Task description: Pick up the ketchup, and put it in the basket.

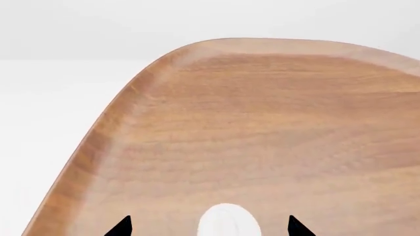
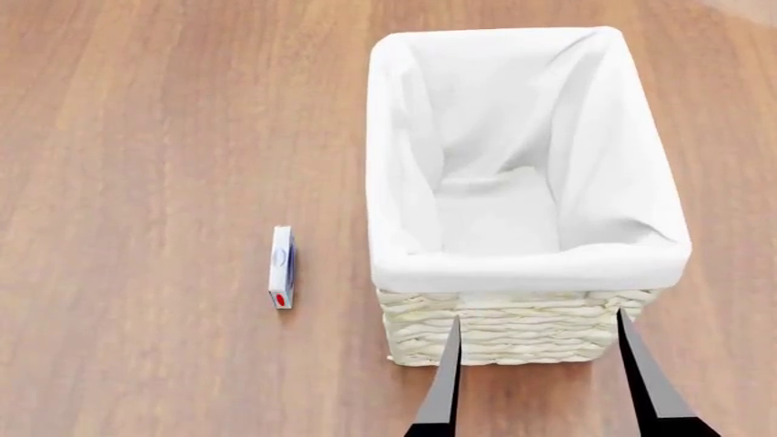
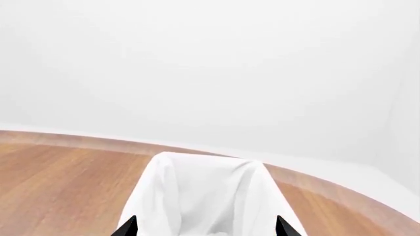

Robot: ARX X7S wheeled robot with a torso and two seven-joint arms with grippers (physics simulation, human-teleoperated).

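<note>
Right end effector point(image 2: 540, 373) yours: fingers spread, nothing between, tips just before basket point(image 2: 510, 332) near wall, gap centred on it. Basket upright on wooden worktop point(image 2: 146, 137), liner folded over rim, interior shows only cloth. Small white flat packet point(image 2: 282, 267) lies well left of basket. Left end effector point(image 1: 210, 227): tips spread over worktop corner, white round object point(image 1: 228, 221) between them, contact unclear. Ketchup: cannot tell where.

A wooden table point(image 2: 146, 137) with a warm brown grain fills the head view; on it lies a small flat white box point(image 2: 280, 267), with blue marks and a red spot at its near end, resting on its narrow side; in the left wrist view the table has a rounded corner and a slightly raised rim; behind it is a plain white wall point(image 3: 210, 64).
</note>
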